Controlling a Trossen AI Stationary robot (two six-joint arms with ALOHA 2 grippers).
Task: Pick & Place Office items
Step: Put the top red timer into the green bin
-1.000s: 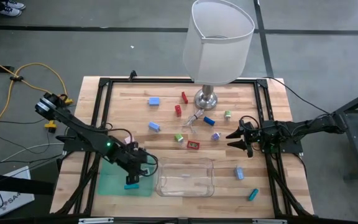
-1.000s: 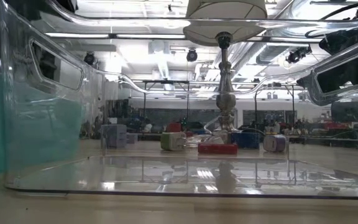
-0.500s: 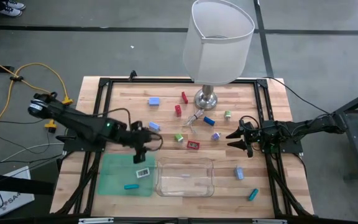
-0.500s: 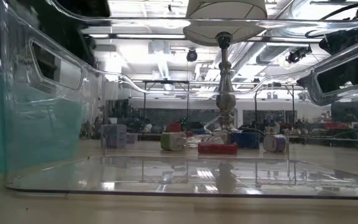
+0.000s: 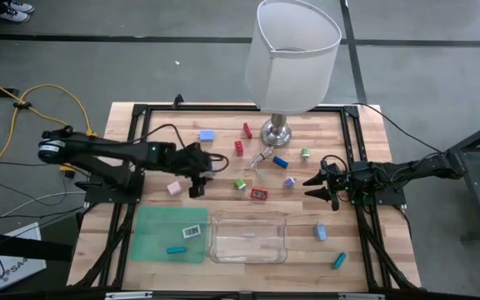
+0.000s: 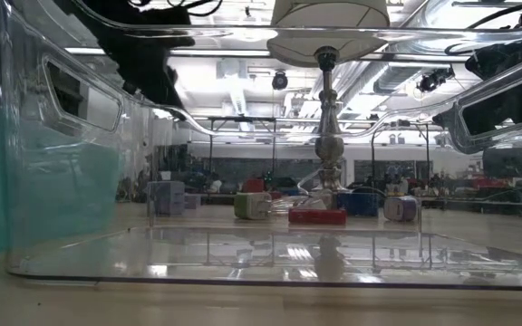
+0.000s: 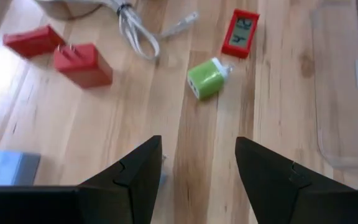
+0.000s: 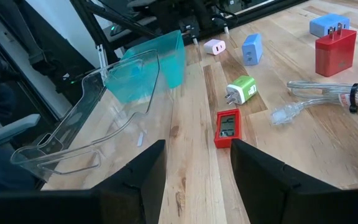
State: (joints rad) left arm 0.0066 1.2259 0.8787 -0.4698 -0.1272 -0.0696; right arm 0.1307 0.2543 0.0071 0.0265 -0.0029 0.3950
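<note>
Office items are scattered over the wooden tabletop (image 5: 157,125). A green plug block (image 7: 207,78) is seen lying on its side, its white pronged end turned toward the red flat piece with a small screen (image 7: 240,33); its long axis runs diagonally across the plank grain. Two red plug blocks (image 7: 82,64) are noted near a coiled clear cable (image 7: 138,34). A blue block (image 5: 207,169) lies just beside the left hand. A light blue block (image 5: 207,134) is placed farther back, near the lamp base (image 5: 277,132).

On the green mat (image 5: 152,242), a teal stick (image 5: 175,249) is laid with its long axis roughly along the front edge of the tabletop, and a white flat piece (image 5: 192,232) sits near it, slightly tilted. A pink block (image 5: 173,188) rests on bare wood just behind the mat. The clear tray (image 5: 223,246) is set beside the mat. A blue block (image 5: 320,231) and a teal stick (image 5: 339,261), lying diagonally, are found right of the tray.

The left hand (image 5: 203,167) is held over the tabletop middle, fingers parted, nothing grasped. The right hand (image 5: 313,186) is parked at the right side, fingers spread, released.
</note>
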